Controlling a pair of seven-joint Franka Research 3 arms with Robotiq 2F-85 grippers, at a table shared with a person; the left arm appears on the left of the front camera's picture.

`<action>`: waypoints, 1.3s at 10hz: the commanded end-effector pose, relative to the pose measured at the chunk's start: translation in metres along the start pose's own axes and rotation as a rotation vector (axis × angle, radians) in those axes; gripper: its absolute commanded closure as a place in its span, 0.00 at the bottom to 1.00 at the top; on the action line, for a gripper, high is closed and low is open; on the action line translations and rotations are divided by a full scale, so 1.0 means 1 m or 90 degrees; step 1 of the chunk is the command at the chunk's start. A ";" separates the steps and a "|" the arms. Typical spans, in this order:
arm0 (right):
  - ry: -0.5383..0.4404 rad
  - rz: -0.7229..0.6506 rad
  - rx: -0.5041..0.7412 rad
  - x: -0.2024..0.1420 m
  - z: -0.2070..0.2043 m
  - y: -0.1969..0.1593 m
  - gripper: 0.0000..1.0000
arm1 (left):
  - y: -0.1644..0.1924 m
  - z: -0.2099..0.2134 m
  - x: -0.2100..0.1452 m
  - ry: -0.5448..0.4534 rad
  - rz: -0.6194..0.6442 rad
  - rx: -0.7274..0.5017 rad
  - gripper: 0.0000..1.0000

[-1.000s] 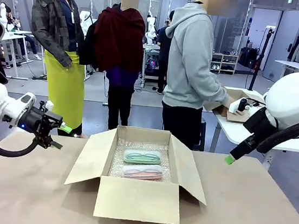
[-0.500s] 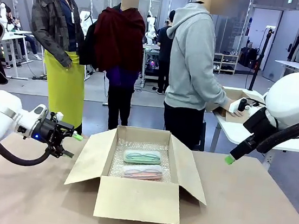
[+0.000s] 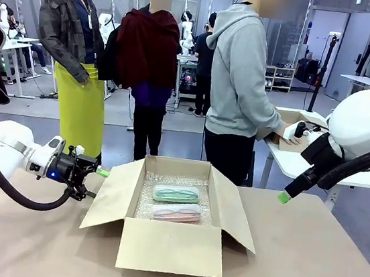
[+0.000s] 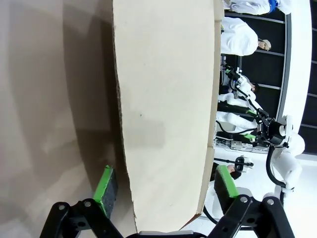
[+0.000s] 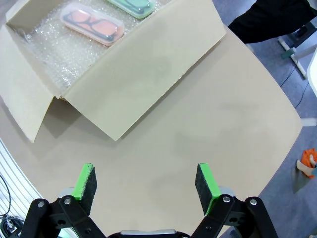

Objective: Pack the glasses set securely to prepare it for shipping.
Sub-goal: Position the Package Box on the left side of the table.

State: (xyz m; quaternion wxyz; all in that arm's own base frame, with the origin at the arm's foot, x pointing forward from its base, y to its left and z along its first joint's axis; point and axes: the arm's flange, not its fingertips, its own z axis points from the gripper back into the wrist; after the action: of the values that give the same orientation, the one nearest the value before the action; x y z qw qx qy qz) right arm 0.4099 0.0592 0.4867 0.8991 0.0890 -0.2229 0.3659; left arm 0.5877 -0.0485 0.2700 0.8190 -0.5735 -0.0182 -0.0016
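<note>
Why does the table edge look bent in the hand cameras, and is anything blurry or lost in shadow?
Right wrist view: the wide-angle lens bows the table edge into a curve, and the cardboard box casts a soft shadow. Left wrist view: the box flap is close yet sharp, with a darker shadow beside it. Front view: even light, mint case and pink case both crisp.

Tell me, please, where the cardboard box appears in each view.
Front view: box at the table's centre, flaps open.
Left wrist view: one flap runs up the middle, between the fingers of the open left end effector.
Right wrist view: box in the upper left.
Shared landmark: the tan table.
</note>
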 end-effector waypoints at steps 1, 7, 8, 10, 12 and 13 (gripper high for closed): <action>0.005 -0.012 -0.006 0.003 0.000 0.002 0.00 | 0.008 -0.008 0.001 -0.001 -0.012 -0.028 0.00; 0.005 -0.012 -0.006 0.003 0.000 0.002 0.00 | 0.012 -0.011 -0.005 -0.024 -0.077 -0.129 0.87; 0.005 -0.012 -0.006 0.003 0.000 0.002 0.00 | 0.009 -0.008 -0.004 -0.009 -0.080 -0.133 1.00; 0.005 -0.012 -0.006 0.003 0.000 0.002 0.00 | 0.003 0.001 -0.005 -0.017 -0.097 -0.145 1.00; 0.005 -0.012 -0.006 0.003 0.000 0.002 0.00 | 0.001 0.002 -0.006 -0.016 -0.101 -0.151 1.00; 0.005 -0.012 -0.006 0.003 0.000 0.002 0.00 | 0.001 0.001 -0.006 -0.014 -0.100 -0.155 1.00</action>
State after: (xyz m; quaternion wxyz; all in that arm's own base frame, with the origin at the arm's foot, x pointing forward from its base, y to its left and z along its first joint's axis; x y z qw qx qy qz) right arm 0.4099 0.0591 0.4867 0.8991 0.0891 -0.2230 0.3659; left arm 0.5841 -0.0494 0.2668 0.7541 -0.6517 -0.0616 -0.0527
